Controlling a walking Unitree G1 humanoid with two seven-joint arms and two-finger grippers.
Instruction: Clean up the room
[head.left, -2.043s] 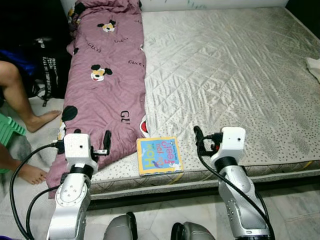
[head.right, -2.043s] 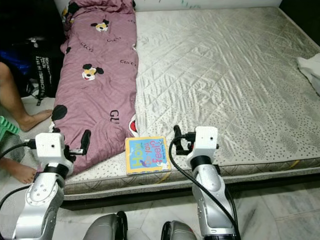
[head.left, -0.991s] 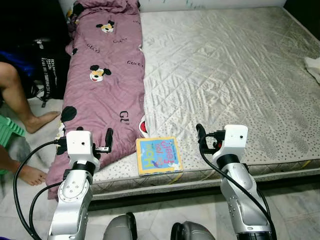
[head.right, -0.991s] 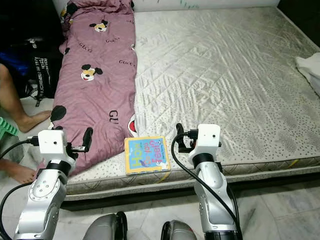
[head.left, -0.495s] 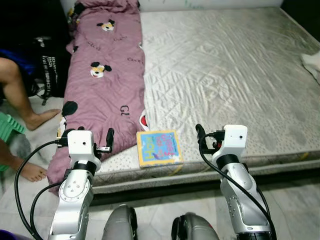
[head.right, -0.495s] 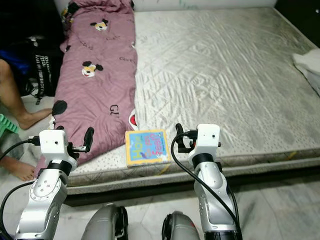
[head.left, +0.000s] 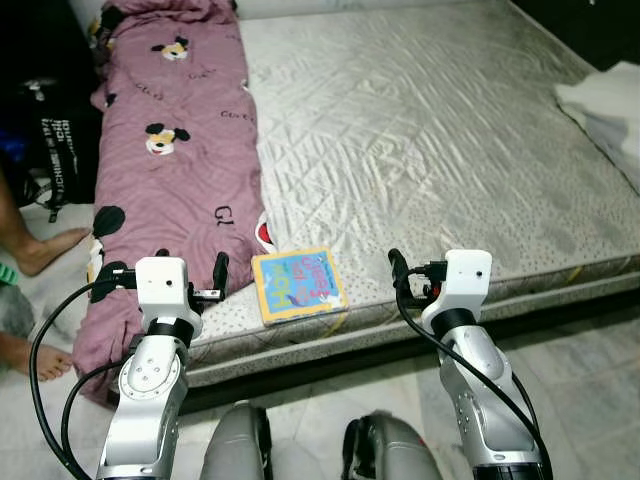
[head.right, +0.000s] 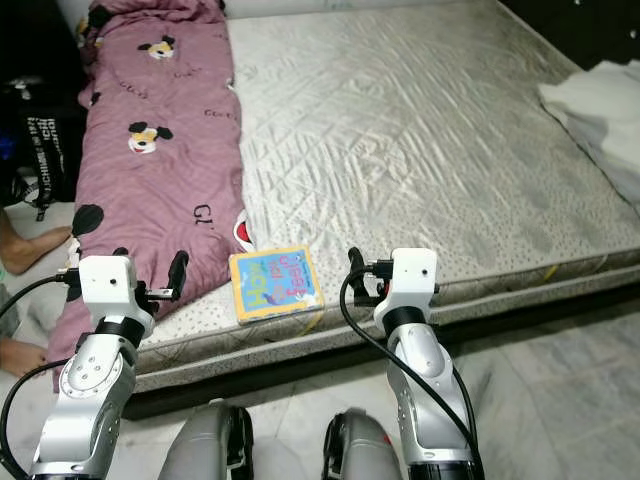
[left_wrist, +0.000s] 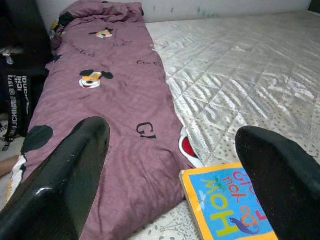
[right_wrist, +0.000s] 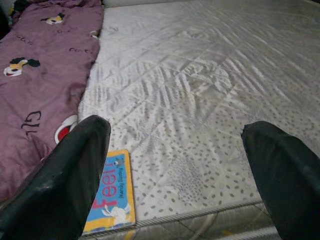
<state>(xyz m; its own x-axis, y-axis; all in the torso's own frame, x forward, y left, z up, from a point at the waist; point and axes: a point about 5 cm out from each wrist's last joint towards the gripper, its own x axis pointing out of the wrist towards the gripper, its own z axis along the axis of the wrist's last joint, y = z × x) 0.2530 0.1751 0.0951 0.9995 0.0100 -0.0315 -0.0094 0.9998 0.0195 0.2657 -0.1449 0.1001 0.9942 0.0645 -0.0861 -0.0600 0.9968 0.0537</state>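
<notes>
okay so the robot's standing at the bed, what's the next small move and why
Probably step back from the bed, both arms held as they are. The colourful children's board book lies flat at the near edge of the grey quilted mattress, between both open grippers, nothing held.

Mostly cloth here, plus a bit of glossy card and shiny floor

The mattress (head.left: 430, 130) is quilted fabric with a satiny sheen, dotted print toward its 6 o'clock edge. The blanket (head.left: 165, 170) at 9 o'clock looks like soft matt cotton. The book (head.left: 297, 284) has a glossy card cover. The floor (head.right: 560, 400) is polished marble-look tile. Both arms are brushed silver metal, fingers (left_wrist: 60, 185) matt black plastic.
</notes>
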